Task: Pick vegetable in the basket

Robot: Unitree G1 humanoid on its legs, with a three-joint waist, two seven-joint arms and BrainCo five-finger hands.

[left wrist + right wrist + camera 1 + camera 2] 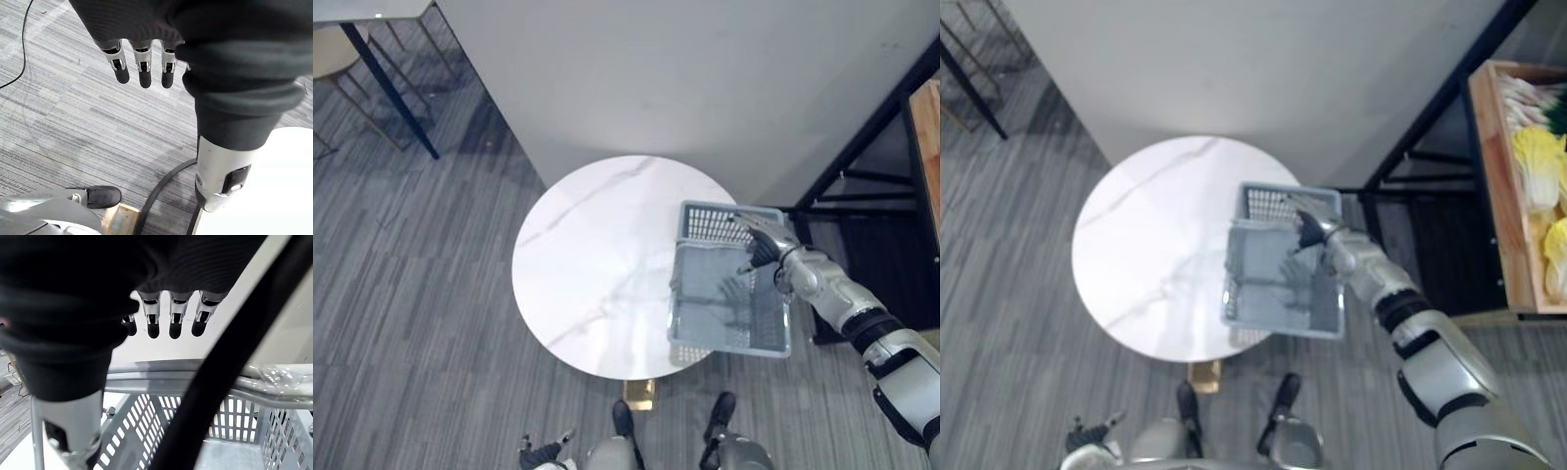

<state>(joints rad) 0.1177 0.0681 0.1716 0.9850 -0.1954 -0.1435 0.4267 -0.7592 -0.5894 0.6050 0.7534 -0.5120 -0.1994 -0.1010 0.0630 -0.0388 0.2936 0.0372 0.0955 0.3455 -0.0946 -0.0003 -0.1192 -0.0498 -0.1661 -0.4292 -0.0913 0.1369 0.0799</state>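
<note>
A grey plastic basket (pixel 705 223) stands on the right edge of a round white marble table (pixel 587 264), partly overhanging it. No vegetable lies in the part of its inside that I see. My right hand (pixel 766 240) hovers over the basket's far right corner, fingers (pixel 171 313) straight and open, holding nothing; the basket's rim (pixel 195 377) lies just below them. Pale yellow and white leafy vegetables (pixel 1538 157) lie in a wooden crate (pixel 1491 186) at the far right. My left hand (pixel 142 63) hangs open low beside the table, above the carpet.
A black metal frame (pixel 862 147) stands right of the table and carries the crate. A light wall (pixel 685 78) runs behind the table. Chair and table legs (pixel 391 88) stand at the far left on grey striped carpet.
</note>
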